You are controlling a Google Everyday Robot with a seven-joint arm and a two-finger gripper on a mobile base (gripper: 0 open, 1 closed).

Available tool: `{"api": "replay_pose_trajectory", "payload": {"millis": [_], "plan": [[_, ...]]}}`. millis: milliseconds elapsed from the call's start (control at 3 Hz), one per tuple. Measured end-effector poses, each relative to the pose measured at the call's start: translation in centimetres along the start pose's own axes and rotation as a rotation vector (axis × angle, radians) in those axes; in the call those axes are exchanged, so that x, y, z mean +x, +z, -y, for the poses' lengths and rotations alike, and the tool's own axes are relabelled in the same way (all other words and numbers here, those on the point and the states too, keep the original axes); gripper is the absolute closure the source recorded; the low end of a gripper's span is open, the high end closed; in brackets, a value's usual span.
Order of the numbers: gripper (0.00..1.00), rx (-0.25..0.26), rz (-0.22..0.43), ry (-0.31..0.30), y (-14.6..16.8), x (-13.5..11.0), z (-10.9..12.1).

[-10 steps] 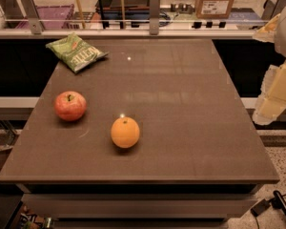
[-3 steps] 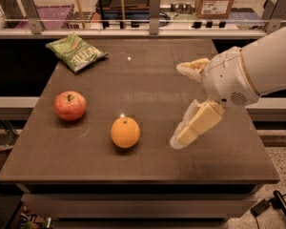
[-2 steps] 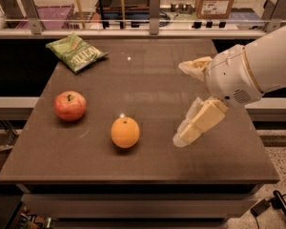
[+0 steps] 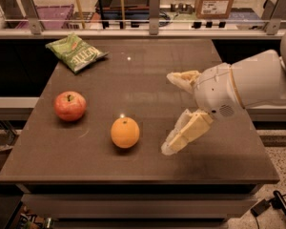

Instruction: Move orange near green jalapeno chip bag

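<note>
Presently: gripper [image 4: 168, 113], centre-right, jaws spread wide and empty, faces orange [image 4: 125, 132], apparently for pickup; green jalapeno chip bag [image 4: 76, 53] lies upper left.

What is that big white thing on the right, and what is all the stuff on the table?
The white thing is a robot's arm, reaching in from the right over a dark table. There are several pictures, taken by a camera looking down on the table from its near side. The two tan prongs at the arm's end are its gripper, a hand with two fingers. They stand wide apart and hold nothing, to the right of the orange and not touching it. Further left lies a red-and-yellow apple, and near the far left corner a green chip bag.
</note>
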State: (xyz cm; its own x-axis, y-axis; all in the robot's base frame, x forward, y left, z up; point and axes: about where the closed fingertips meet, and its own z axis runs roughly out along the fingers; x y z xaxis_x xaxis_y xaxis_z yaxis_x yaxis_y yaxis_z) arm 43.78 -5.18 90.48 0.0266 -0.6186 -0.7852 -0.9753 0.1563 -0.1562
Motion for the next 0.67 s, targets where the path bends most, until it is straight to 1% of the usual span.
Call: {"api": "replay_pose_trajectory", "payload": {"millis": [333, 667], "plan": [[0.00, -0.004, 0.068, -0.021, 1.6, -0.7, -0.2], [0.00, 0.000, 0.110, -0.038, 2.9, -1.3, -0.4]]}}
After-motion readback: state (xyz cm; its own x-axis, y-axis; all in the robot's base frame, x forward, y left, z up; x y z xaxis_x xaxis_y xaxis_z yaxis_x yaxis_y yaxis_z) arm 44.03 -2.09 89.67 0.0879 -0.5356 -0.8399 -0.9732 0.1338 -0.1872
